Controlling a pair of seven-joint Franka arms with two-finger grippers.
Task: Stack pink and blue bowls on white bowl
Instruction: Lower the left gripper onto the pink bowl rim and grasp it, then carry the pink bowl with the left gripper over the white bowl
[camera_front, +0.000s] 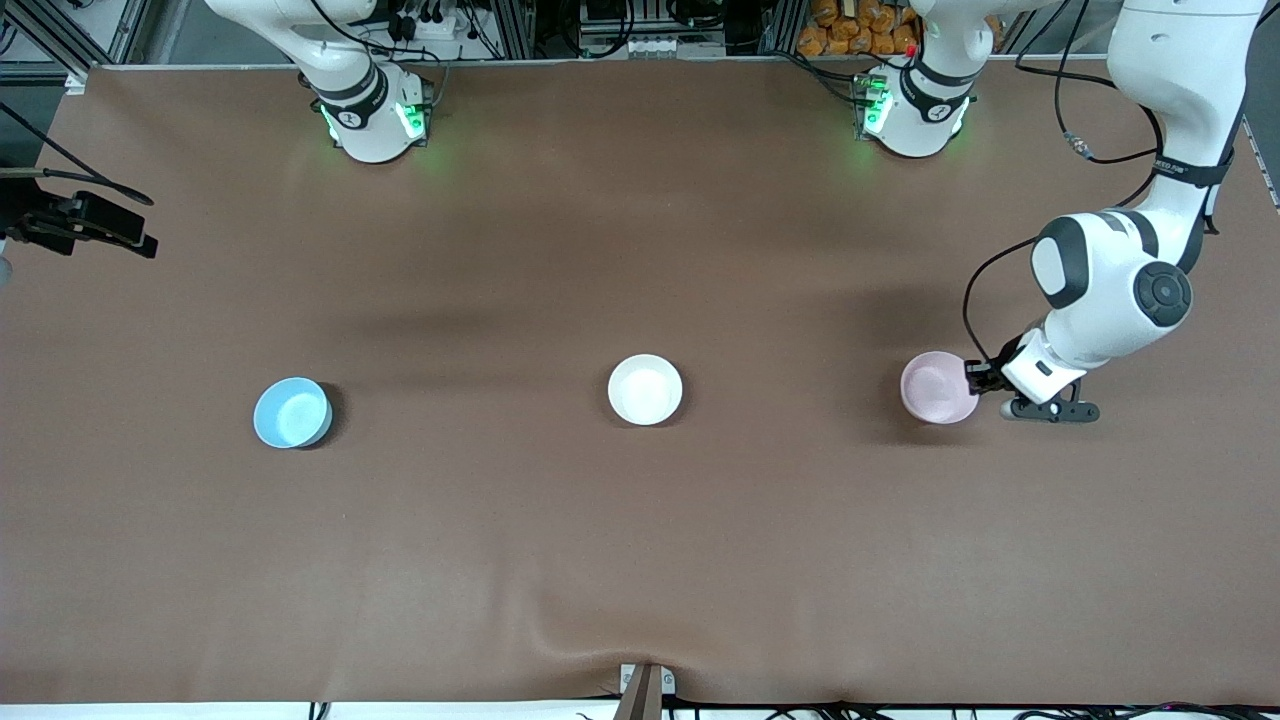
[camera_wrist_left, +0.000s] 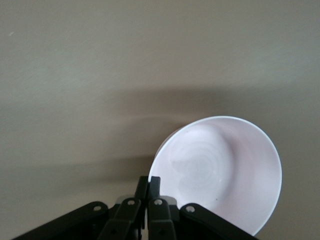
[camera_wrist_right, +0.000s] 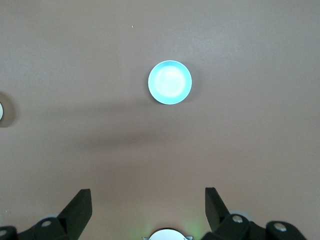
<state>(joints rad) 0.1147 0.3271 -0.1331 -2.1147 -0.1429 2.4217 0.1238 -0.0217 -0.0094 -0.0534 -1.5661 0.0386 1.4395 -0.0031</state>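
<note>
**Ana:** Left wrist view first: the pink bowl (camera_wrist_left: 220, 175) hangs upright above the brown table (camera_wrist_left: 100, 75), and the left gripper (camera_wrist_left: 148, 187) has its fingers pinched together on the rim, one pad inside the wall and one outside.

**Ben:** So the grasp is made. Is the bowl off the table yet?

**Ana:** Yes; it is already lifted. It is a plain, pale pink round bowl, empty, with a smooth glossy inside. From the front it hangs at the left arm's end of the table, with the fingers on the edge that faces away from the white bowl (camera_front: 645, 389).

**Ben:** Then the step in hand is picking up the pink one. Next?

**Ana:** I would judge a carry toward the table's middle until the bowl hangs centred over the white one, which stands well apart from the fingers. A rim pinch may let it tilt, so it needs keeping level.

**Ben:** And the blue bowl (camera_front: 292, 412)?

**Ana:** Untouched, at the right arm's end. The right gripper (camera_wrist_right: 148, 207) waits high above it, fingers spread wide, holding nothing.
</note>
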